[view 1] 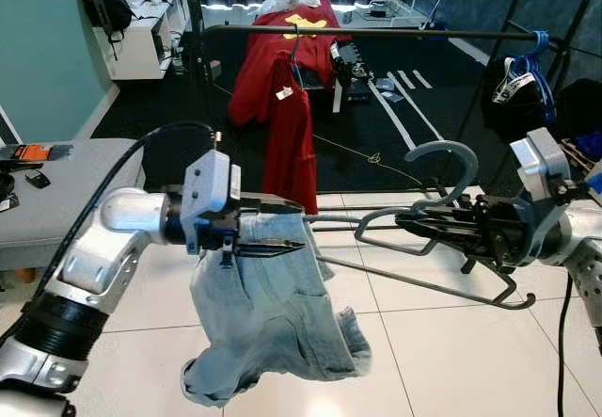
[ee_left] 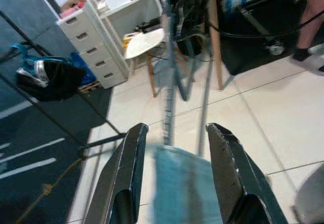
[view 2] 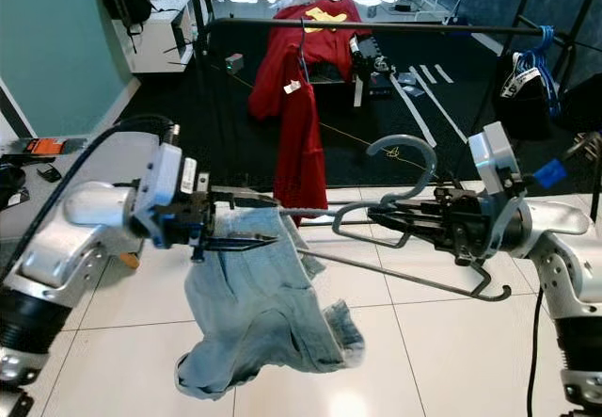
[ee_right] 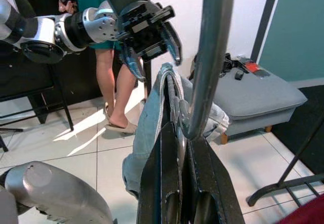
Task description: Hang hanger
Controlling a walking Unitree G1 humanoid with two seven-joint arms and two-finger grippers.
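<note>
The grey metal hanger (view 1: 425,217) lies sideways in the air, hook (view 1: 450,153) up and away from me. Pale blue jeans (view 1: 268,313) hang folded over its left end, near my left gripper.

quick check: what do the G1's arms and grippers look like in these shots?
Both arms are silver metal with rounded joints. The left arm has a black ribbed cuff and a black cable looping over it. Each gripper, left and right, has a boxy grey-white wrist block and two long black tapered fingers.
</note>
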